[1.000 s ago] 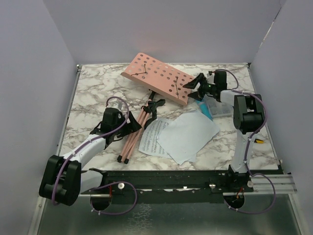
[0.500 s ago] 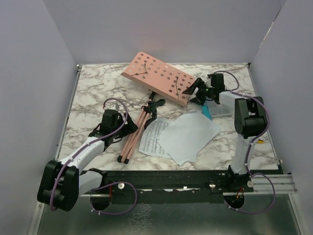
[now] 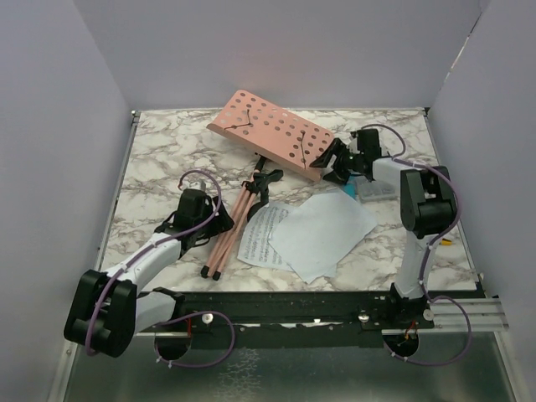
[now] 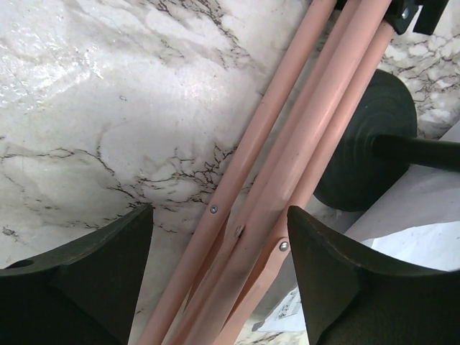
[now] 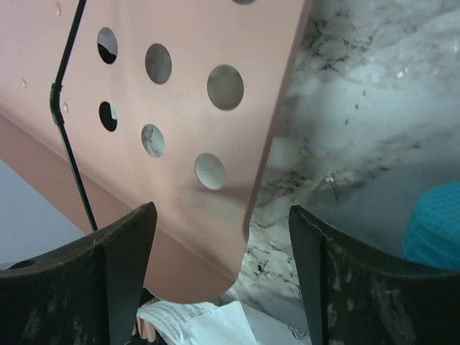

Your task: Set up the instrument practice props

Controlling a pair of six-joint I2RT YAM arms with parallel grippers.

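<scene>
**Top view:** The stand (image 3: 272, 134) lies tipped over, its holed desk toward the back and its 3 folded legs (image 3: 224, 239) running to the near left. 2 pages (image 3: 322, 230) overlap just right of the legs. The left jaws sit released over the legs, and the right jaws sit released at the desk's right end, beside the box (image 3: 378, 191). Walls close 3 sides. Bare surface (image 3: 159, 155) at back left looks the roomiest spot to stand it up.

**Left wrist:** The legs (image 4: 287, 165) pass between the spread fingers (image 4: 86, 273), ungripped. The mic stand (image 4: 366, 144) touches them on the right. The tubes look stiff, light and slick, so clamping all 3 together should hold best.

**Right wrist:** The desk's (image 5: 180, 108) rounded corner sits between the parted fingers (image 5: 122, 273), which are not closed on it. The thin plate is probably rigid, so a pinch on its edge, clear of the wire clip (image 5: 68, 129), seems wise. The blue object (image 5: 438, 223) is near on the right, so a swing could knock it.
</scene>
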